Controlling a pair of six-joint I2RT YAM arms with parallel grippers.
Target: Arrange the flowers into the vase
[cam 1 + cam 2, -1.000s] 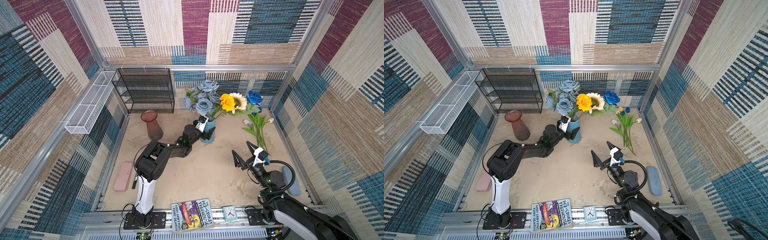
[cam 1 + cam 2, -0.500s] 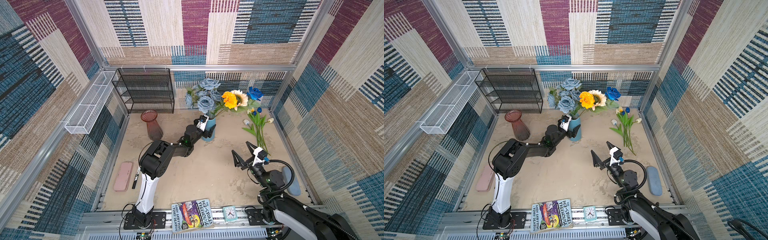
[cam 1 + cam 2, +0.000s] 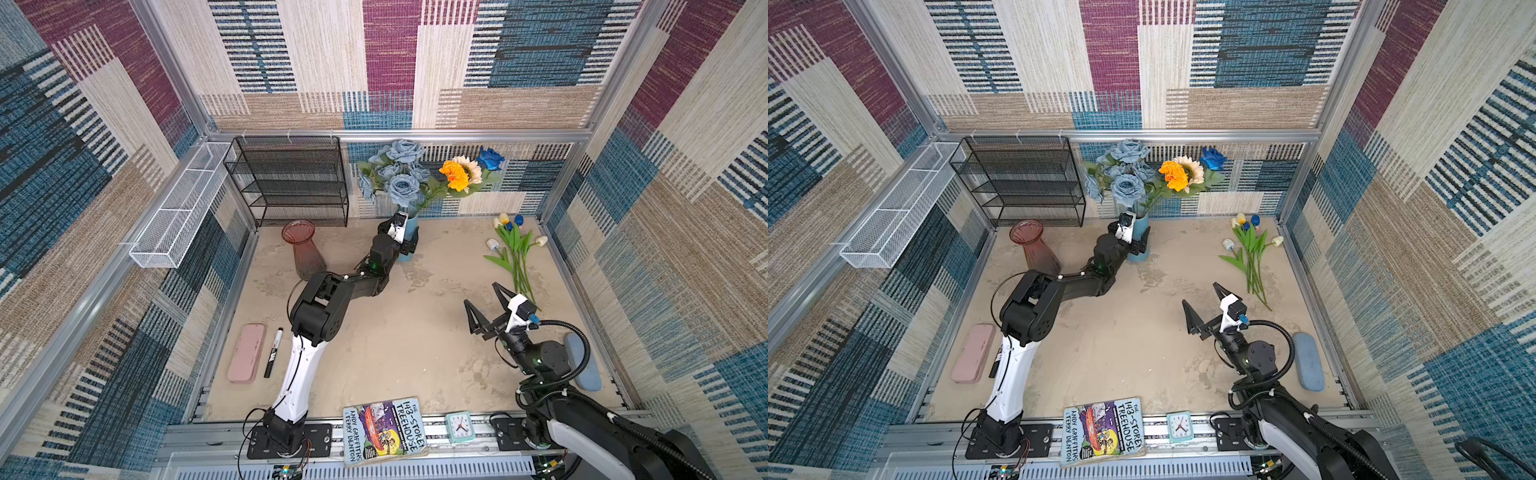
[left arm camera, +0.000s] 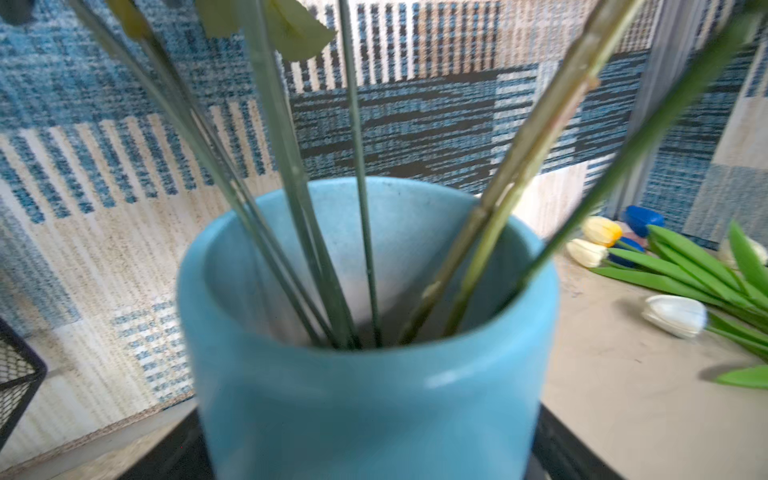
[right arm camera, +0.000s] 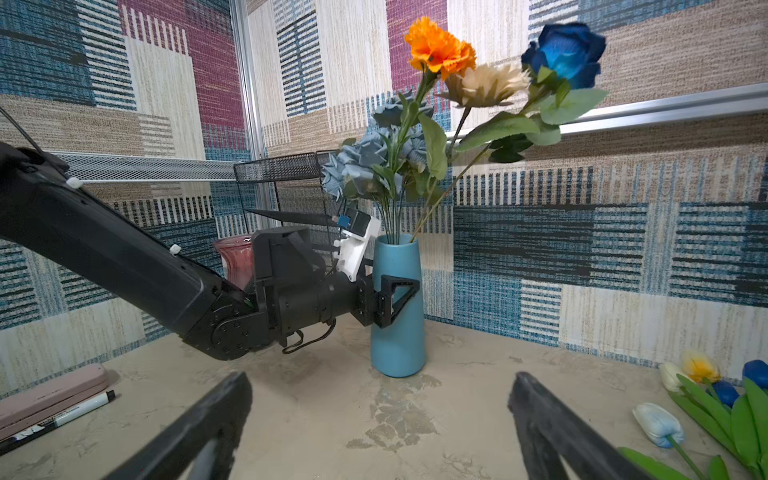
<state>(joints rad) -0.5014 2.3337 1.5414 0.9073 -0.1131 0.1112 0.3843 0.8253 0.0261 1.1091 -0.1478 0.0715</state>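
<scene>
A light-blue vase [image 3: 411, 230] [image 3: 1140, 226] [image 5: 399, 332] [image 4: 374, 395] stands near the back wall, its base at the tabletop. It holds a dusty-blue rose bunch [image 3: 399, 178], an orange marigold [image 3: 455, 174], a cream sunflower [image 3: 471, 170] and a deep-blue rose [image 3: 490, 158]. My left gripper [image 3: 409, 245] [image 3: 1138, 245] [image 5: 397, 291] is shut on the vase at mid height, one finger on each side. A bunch of tulips [image 3: 515, 249] [image 3: 1250, 245] [image 5: 706, 399] lies on the table at the right. My right gripper [image 3: 482, 295] [image 3: 1201, 295] [image 5: 380, 378] hovers open and empty near the tulip stem ends.
A red glass vase [image 3: 303, 249] stands left of the left arm, before a black wire shelf [image 3: 291, 178]. A white wire basket [image 3: 178, 208] hangs on the left wall. A pink case [image 3: 247, 353], marker [image 3: 273, 353], book [image 3: 384, 432], clock [image 3: 459, 426] and blue case [image 3: 582, 361] lie along the front and sides.
My left gripper has carried the blue vase and its flowers a little farther back toward the rear wall. The right arm has not moved.
</scene>
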